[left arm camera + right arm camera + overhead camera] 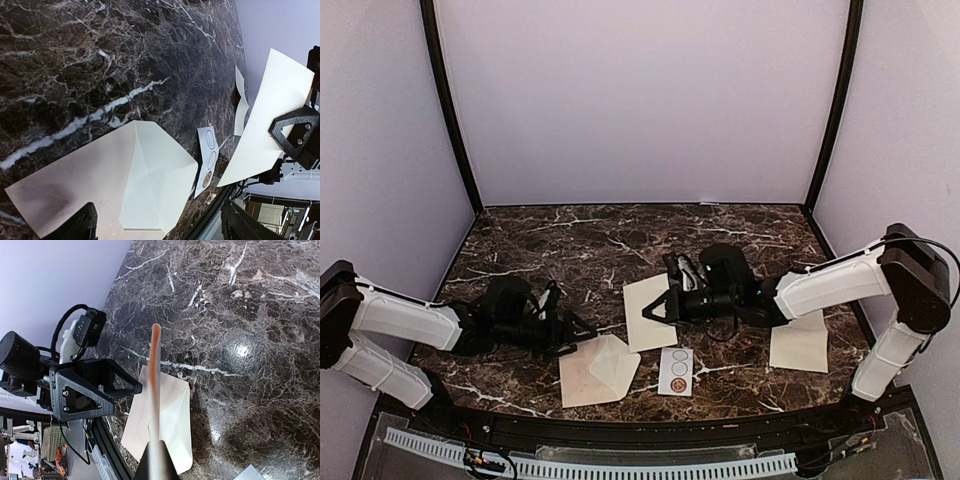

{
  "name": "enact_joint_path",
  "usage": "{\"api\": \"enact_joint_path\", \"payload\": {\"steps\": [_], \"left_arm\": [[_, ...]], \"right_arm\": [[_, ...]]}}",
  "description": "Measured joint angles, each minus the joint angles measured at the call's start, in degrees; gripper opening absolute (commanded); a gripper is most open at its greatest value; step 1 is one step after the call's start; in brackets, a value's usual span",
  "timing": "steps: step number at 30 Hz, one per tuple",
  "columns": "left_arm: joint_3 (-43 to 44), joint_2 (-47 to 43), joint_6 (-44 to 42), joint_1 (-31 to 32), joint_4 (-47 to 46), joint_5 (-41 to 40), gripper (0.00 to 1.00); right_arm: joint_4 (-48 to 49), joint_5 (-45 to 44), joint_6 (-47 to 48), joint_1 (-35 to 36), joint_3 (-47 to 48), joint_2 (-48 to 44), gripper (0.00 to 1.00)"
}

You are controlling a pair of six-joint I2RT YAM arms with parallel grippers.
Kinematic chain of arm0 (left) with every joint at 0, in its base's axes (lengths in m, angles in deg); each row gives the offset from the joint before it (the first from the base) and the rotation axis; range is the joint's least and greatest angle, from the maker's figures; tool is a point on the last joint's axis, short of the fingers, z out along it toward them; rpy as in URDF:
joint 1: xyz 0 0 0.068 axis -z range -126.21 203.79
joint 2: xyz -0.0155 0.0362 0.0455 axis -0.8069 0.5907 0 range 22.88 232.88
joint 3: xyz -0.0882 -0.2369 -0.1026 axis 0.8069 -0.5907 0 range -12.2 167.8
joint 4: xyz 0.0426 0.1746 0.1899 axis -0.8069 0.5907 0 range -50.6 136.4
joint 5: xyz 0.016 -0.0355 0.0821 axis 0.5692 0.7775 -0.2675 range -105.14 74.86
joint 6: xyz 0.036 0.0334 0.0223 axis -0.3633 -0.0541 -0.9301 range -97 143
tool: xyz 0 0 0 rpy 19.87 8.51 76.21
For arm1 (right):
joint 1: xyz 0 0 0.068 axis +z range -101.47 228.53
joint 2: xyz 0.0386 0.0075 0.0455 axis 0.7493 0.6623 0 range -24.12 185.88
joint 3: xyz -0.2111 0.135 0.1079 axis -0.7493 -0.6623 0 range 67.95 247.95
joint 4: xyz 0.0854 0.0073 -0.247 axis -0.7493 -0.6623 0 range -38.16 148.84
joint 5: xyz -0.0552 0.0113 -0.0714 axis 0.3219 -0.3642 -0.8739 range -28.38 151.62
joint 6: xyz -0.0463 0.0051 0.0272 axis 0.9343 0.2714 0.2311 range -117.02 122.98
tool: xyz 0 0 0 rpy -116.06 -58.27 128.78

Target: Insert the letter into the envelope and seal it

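The pinkish-tan envelope (584,380) lies flat near the table's front edge, its paler pointed flap (618,366) folded open to the right. It also shows in the left wrist view (75,185) and the right wrist view (172,415). My left gripper (578,338) is open and empty, low over the envelope's far left corner; one dark finger (80,226) hangs above the envelope's body. My right gripper (658,308) is shut on the cream letter (648,312), held tilted above the table just right of the envelope. The letter shows edge-on in the right wrist view (155,385) and broadside in the left wrist view (265,125).
A small white card printed with circles (676,371) lies right of the envelope's flap. Another pale sheet (800,344) lies under the right forearm at the far right. The black front rail (650,440) runs close below the envelope. The walls are lilac.
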Motion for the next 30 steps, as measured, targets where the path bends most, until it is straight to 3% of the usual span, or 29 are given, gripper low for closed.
{"api": "enact_joint_path", "payload": {"steps": [9,13,18,30], "left_arm": [[4.24,-8.70,-3.69,0.00,18.93,-6.38,0.83],[3.98,-11.56,-3.54,0.00,25.29,-7.17,0.75],[1.90,-13.31,-2.69,0.00,27.74,-6.71,0.67],[-1.53,-12.74,-1.84,0.00,27.71,-4.59,0.64]], "right_arm": [[-18.51,2.01,-2.19,0.57,6.78,1.46,0.00],[-23.28,3.15,-3.15,1.77,8.85,3.72,0.00],[-25.07,4.07,-4.33,3.32,11.47,6.29,0.00],[-25.70,4.28,-6.10,5.29,14.29,11.08,0.00]]}}
